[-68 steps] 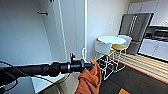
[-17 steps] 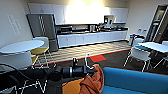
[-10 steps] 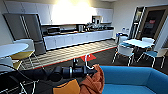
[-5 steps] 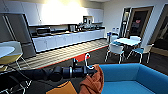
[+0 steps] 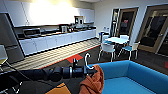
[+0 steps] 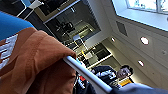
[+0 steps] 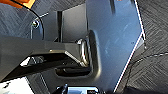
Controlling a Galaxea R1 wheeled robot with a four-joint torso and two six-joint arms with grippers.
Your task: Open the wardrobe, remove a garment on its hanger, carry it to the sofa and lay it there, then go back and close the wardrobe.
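My left arm reaches in from the left in the head view. Its gripper [image 5: 89,70] is shut on the thin white hanger [image 5: 86,59], whose hook curves up above it. The orange garment [image 5: 93,82] hangs from the hanger, right at the near corner of the blue sofa [image 5: 132,77]. In the left wrist view the orange garment [image 6: 32,60], with a white mark on it, drapes over the white hanger bar [image 6: 85,75]. The blue sofa [image 6: 11,22] lies behind the garment.
A white table with blue-seated chairs [image 5: 116,41] stands beyond the sofa. A kitchen counter [image 5: 57,40] and a fridge [image 5: 7,37] line the back wall, with dark doors [image 5: 155,27] at the right. A red patch [image 5: 75,58] marks the floor. A person [image 6: 120,73] appears in the left wrist view.
The camera has swung right: the kitchen slid to the left, and the sofa and the table with chairs came further into view. The left gripper still holds the hanger with the garment.
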